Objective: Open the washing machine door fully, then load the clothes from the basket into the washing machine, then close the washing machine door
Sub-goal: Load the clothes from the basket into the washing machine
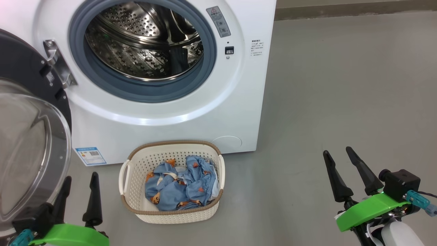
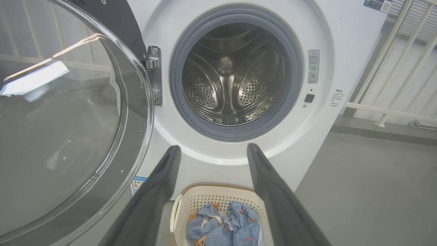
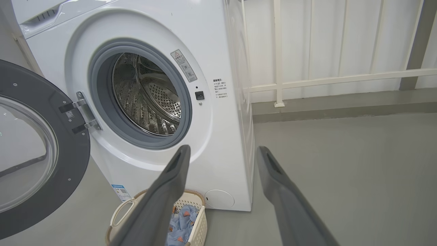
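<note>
Clothes [image 1: 182,186], lower centre in basket [image 1: 170,145]: prob. soft, light; you pinch raised mid fold. L gripper [image 1: 81,177], R gripper [image 1: 337,151] both apart.

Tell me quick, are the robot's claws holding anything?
The left claw is open and holds nothing.
The right claw is open and holds nothing.

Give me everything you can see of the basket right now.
The basket is a small cream-white perforated plastic tub, rounded rectangle, with a brown woven-look rim and a handle on each side. It stands upright on the grey floor close before the washing machine, holding crumpled light blue clothes. Nothing grips it.
</note>
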Controlling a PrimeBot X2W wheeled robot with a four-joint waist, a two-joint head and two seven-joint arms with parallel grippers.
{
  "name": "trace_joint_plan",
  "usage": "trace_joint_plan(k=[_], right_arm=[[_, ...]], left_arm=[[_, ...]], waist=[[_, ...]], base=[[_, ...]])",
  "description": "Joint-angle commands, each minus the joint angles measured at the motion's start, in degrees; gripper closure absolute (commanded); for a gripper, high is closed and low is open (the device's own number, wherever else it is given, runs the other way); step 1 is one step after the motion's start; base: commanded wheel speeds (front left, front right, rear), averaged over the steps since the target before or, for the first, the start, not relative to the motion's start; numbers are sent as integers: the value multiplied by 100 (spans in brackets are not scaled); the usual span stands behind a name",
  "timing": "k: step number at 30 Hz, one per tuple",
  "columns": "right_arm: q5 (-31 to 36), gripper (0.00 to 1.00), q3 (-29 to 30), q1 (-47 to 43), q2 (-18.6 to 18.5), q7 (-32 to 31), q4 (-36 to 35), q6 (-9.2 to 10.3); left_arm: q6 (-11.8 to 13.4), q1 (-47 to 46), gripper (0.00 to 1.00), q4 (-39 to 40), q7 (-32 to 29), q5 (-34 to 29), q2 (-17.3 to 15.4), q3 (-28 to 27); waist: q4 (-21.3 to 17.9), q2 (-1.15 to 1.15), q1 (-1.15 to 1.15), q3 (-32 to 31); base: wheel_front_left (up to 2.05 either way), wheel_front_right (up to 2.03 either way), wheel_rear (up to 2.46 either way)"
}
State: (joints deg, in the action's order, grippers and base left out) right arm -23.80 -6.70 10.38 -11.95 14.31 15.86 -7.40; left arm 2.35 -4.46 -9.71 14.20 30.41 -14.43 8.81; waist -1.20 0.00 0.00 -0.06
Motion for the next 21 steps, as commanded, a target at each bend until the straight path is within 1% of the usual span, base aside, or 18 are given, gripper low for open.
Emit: trace_joint_plan(k=[1,7,21], right_arm=[[-12,0,-103,129,-35,69,-128,-9],[-4,0,-92,130,-28,69,-132,-9],[4,0,-71,126,11,69,-137,-9]], left_arm=[[12,-138,0,129,44,-6,-162,-203],[27,-142,0,162,48,6,-172,-214],[63,-161,0,185,54,36,-205,-225]], waist=[[0,0,0,-2],[2,0,0,-2],[8,0,0,27]], base=[[73,-73,0],[121,-121,0],[177,-177,0]])
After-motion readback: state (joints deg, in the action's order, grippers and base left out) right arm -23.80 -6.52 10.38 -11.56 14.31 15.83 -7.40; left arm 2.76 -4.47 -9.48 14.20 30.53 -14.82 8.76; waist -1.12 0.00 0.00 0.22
